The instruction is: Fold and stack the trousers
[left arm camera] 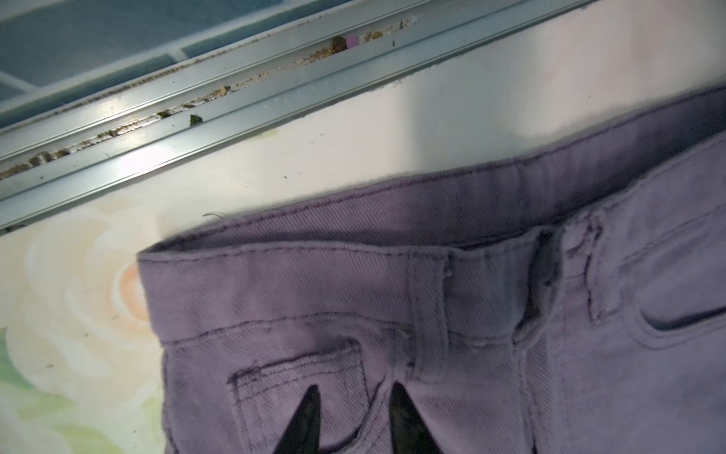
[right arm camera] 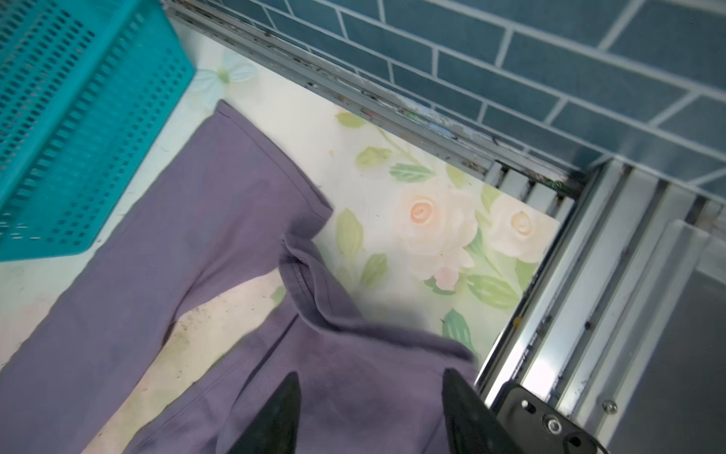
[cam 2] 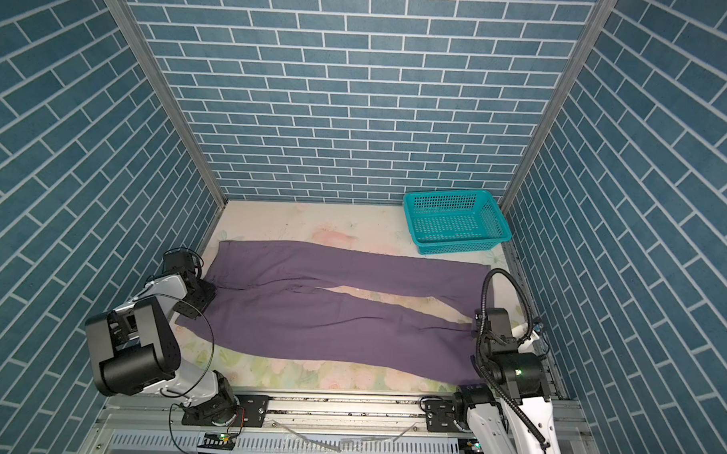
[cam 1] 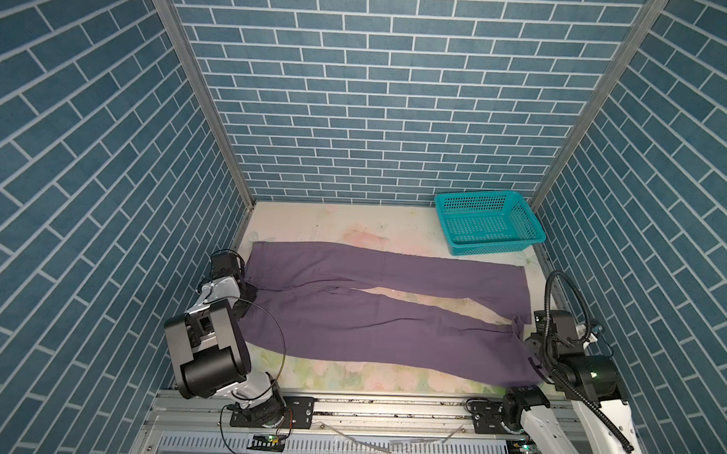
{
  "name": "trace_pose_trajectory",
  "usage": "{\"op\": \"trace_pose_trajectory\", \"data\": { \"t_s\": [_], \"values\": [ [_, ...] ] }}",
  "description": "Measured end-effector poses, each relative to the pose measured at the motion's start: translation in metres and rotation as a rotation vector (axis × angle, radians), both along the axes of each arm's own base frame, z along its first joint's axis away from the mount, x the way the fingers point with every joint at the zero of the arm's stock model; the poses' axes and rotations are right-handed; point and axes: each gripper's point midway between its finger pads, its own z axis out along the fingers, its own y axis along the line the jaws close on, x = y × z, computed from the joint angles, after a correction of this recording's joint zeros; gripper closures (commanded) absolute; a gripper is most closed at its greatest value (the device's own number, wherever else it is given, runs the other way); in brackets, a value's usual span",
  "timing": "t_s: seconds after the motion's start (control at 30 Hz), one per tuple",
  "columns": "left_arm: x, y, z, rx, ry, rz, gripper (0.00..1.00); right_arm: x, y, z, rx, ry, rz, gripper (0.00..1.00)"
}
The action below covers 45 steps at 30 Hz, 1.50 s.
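Presently, trousers (cam 1: 383, 320) lie flat on counter (cam 1: 333, 223); left hand (left arm camera: 353, 387) and right hand (right arm camera: 370, 373) hang released. We should pinch waistband (left arm camera: 314, 275) and hem (right arm camera: 314, 283) squarely, lifting evenly.

Purple trousers (cam 2: 350, 319) lie flat across a floral table (cam 2: 295, 221), waistband left, 2 legs spread rightward. A teal basket (cam 2: 456, 248) sits just behind them, far right.

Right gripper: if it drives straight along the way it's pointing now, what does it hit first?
The trousers. The right gripper, jaws open, points at the rumpled hem of the leg under it, just ahead; likely fabric first, then the floral table cover. Its height above the cloth is unclear.
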Motion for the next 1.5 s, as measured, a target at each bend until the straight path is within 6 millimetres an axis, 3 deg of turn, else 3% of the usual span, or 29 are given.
{"op": "trace_pose_trajectory", "data": {
  "t_s": [0.03,0.13,0.23,0.3,0.47,0.6,0.77,0.9,1.07,1.13,1.27,1.5],
  "values": [
    [0.000,0.000,0.002,0.002,-0.008,0.003,0.59,-0.001,-0.001,-0.001,-0.001,0.004,-0.008,0.41],
    [0.003,-0.003,0.012,0.009,-0.038,-0.003,0.52,0.009,0.001,0.000,-0.015,0.016,0.010,0.56],
    [0.013,-0.019,0.022,0.022,-0.063,-0.063,0.44,0.037,0.013,-0.005,-0.022,0.102,0.098,0.81],
    [0.026,-0.040,0.029,0.030,-0.071,-0.142,0.40,0.064,0.027,-0.016,-0.007,0.174,0.183,0.92],
    [0.062,-0.092,0.046,0.045,-0.101,-0.328,0.38,0.114,0.065,-0.063,0.081,0.304,0.378,0.90],
    [0.081,-0.122,0.040,0.040,-0.083,-0.418,0.37,0.133,0.084,-0.095,0.136,0.365,0.479,0.64],
    [0.087,-0.141,0.019,0.022,-0.024,-0.463,0.26,0.149,0.096,-0.113,0.163,0.369,0.538,0.46],
    [0.096,-0.151,0.007,0.020,0.020,-0.493,0.23,0.157,0.098,-0.127,0.162,0.381,0.552,0.44],
    [0.114,-0.171,0.002,0.031,0.026,-0.544,0.23,0.172,0.101,-0.140,0.160,0.388,0.563,0.51],
    [0.119,-0.178,0.001,0.032,0.030,-0.562,0.23,0.183,0.103,-0.139,0.154,0.366,0.571,0.63],
    [0.126,-0.185,-0.006,0.031,0.046,-0.577,0.23,0.199,0.107,-0.139,0.151,0.335,0.598,0.98],
    [0.131,-0.184,-0.019,0.037,0.090,-0.580,0.25,0.190,0.107,-0.133,0.166,0.358,0.620,1.00]
  ]
}}
